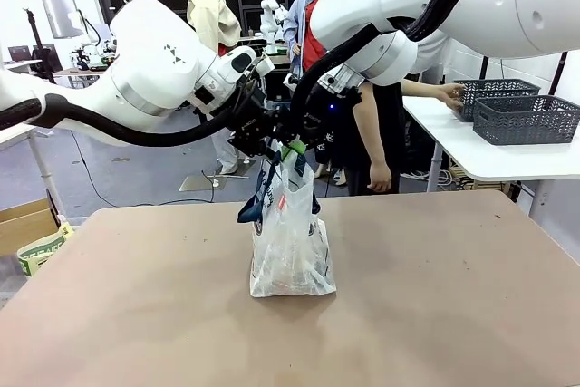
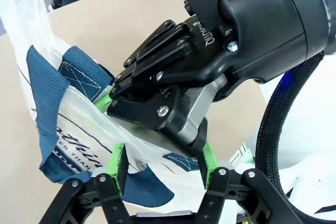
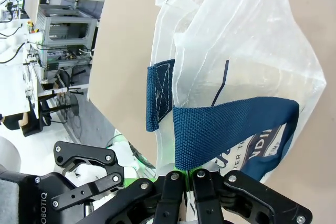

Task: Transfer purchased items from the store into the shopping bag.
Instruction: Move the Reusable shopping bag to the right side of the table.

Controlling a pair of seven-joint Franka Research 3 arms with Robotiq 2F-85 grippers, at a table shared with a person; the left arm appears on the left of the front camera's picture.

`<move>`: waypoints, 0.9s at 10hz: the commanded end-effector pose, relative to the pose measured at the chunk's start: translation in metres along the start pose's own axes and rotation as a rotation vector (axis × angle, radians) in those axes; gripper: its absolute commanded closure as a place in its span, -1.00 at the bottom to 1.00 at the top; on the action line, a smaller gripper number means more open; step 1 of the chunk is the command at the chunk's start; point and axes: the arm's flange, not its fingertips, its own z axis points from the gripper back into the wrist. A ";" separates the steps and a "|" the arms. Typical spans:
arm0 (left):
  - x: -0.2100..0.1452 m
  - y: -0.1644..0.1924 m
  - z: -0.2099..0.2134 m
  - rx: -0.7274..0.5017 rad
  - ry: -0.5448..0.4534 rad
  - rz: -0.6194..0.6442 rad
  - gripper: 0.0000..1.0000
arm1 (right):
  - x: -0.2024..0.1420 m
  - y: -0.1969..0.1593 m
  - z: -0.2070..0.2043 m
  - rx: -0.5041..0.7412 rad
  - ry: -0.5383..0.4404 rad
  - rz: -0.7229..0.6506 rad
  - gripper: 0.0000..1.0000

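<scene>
Translucent shopping bag (image 1: pixel 290 251) stands at middle of surface (image 1: pixel 453 296); right gripper (image 3: pixel 183 173) pressed together on navy handle (image 3: pixel 226 124); left gripper (image 2: pixel 163 161) spread astride rim, not clamping. Risk: one-sided pull tips bag, handle slips, film tears.

Bag (image 1: pixel 290 242) is thin see-through plastic film, crinkly with a slight sheen. Its handles (image 3: pixel 231 124) are coarse woven navy webbing, stitched on, totally matt. Table (image 1: pixel 136 314) looks smooth and matt, tan. Arm shells (image 1: pixel 154 61) are glossy white plastic. Left gripper (image 2: pixel 163 163) is matt black with shiny metal screws and rubbery-looking green pads (image 2: pixel 116 161). Baskets (image 1: pixel 526 120) are dull grey plastic lattice.
</scene>
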 end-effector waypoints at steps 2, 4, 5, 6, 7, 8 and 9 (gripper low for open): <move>-0.004 -0.007 0.001 0.006 0.022 0.028 -0.39 | 0.000 0.000 -0.002 0.012 -0.002 -0.011 1.00; -0.009 -0.013 0.001 0.030 0.030 0.037 -0.39 | 0.000 0.000 -0.002 0.017 -0.002 -0.011 1.00; -0.008 -0.013 0.003 0.036 0.016 0.085 -0.39 | 0.000 0.000 -0.002 0.018 -0.003 -0.011 1.00; -0.008 -0.013 0.001 0.035 0.031 0.132 -0.39 | 0.000 0.000 -0.002 0.017 -0.003 -0.012 1.00; -0.008 -0.013 -0.001 0.040 0.047 0.141 -0.39 | 0.000 0.000 -0.002 0.016 -0.003 -0.014 1.00; -0.009 -0.012 -0.004 0.053 0.063 0.148 -0.39 | 0.001 -0.001 -0.001 0.015 -0.002 -0.016 1.00; -0.009 -0.014 -0.006 0.065 0.086 0.178 -0.39 | 0.001 -0.001 -0.001 0.015 -0.002 -0.017 1.00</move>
